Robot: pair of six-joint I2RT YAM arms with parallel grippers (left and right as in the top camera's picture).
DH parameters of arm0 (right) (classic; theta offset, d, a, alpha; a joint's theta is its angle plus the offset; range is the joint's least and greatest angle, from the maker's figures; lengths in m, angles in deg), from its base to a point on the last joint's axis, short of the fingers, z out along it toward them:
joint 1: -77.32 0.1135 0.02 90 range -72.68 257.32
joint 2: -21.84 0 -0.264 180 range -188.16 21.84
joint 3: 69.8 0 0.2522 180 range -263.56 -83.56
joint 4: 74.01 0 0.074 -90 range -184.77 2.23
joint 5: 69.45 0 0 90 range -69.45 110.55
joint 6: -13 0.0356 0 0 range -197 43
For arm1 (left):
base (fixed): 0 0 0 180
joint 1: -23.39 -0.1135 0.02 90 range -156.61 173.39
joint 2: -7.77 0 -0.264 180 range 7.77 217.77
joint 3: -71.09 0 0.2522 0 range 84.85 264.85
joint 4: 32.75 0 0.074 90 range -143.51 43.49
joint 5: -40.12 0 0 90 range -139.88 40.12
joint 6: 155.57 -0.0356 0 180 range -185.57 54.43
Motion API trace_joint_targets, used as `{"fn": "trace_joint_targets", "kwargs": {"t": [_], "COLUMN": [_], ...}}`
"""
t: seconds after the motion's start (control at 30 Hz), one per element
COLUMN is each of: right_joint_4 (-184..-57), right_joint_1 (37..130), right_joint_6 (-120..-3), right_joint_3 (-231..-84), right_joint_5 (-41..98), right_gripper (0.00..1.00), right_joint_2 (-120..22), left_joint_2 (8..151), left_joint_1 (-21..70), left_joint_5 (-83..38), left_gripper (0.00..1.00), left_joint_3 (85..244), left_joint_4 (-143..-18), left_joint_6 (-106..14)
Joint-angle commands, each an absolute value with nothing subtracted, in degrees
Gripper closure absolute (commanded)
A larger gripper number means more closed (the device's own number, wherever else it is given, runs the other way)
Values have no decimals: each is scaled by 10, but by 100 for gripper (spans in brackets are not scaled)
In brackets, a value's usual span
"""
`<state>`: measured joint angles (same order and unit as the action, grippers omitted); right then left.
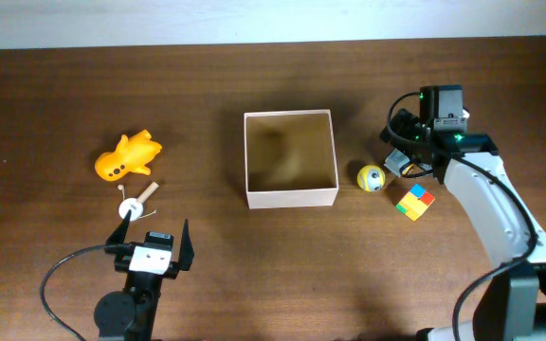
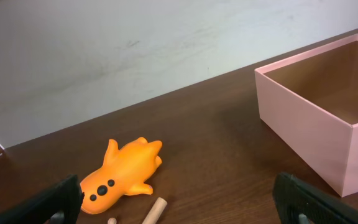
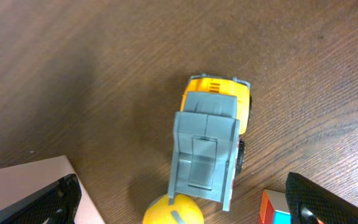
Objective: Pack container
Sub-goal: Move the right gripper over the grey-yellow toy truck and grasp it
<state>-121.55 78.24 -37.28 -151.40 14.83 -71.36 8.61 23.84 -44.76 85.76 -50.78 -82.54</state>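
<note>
Container [image 1: 290, 197]: square shallow box, pink walls, tan inside, mid-table, open side up, nothing in it yet. Packing not begun, by my reading

Right of container, near its front corner: small yellow ball [image 1: 371, 177]. Just right of the ball, a multicoloured cube [image 1: 414, 201], apart from it

Right gripper [image 3: 185, 202]: to the right of the container and a little further back than the ball, pointing down at the table. Claw spread wide, pinching nothing. Its wrist view shows a toy truck [image 3: 211, 146], yellow cab and grey bed, lying on the wood between the two finger lines. The ball touches or nearly touches the bed end. Likely lined up this way so the fingers drop either side of the truck's narrow width. From overhead the arm partly hides the truck. Height above it: cannot tell

Well left of container: orange animal toy [image 1: 127, 156] lying flat. Nearer the front edge, a wooden peg [image 1: 138, 204] with a white disc

Left gripper [image 1: 154, 235]: front-left of container, just beside the peg, claw spread, empty. Looks parked, facing the toys it could reach

Risk: closing on the truck may nudge the ball
</note>
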Motion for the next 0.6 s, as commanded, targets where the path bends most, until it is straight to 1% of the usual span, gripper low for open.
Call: {"fn": "trace_joint_targets", "kwargs": {"t": [0.0,0.33,0.5,0.57], "right_joint_4": [-1214,-1193,-1169,-1159], "right_joint_1": [780,780,780,780], "right_joint_6": [-355,-359,-380,-396], "right_joint_3": [-1519,-1519,-1519,-1519], "right_joint_5": [132,134,133,133], "right_gripper": [1,1,4,7], "right_joint_2": [-752,-826,-838,-841], "left_joint_2": [81,81,81,81], "left_joint_1": [236,236,236,236], "left_joint_5": [-452,-452,-452,-452], "left_gripper": [1,1,1,1], "left_joint_3": [854,854,854,854], "left_joint_4": [-508,-508,-508,-508], "left_joint_6": [-832,-832,-832,-832]}}
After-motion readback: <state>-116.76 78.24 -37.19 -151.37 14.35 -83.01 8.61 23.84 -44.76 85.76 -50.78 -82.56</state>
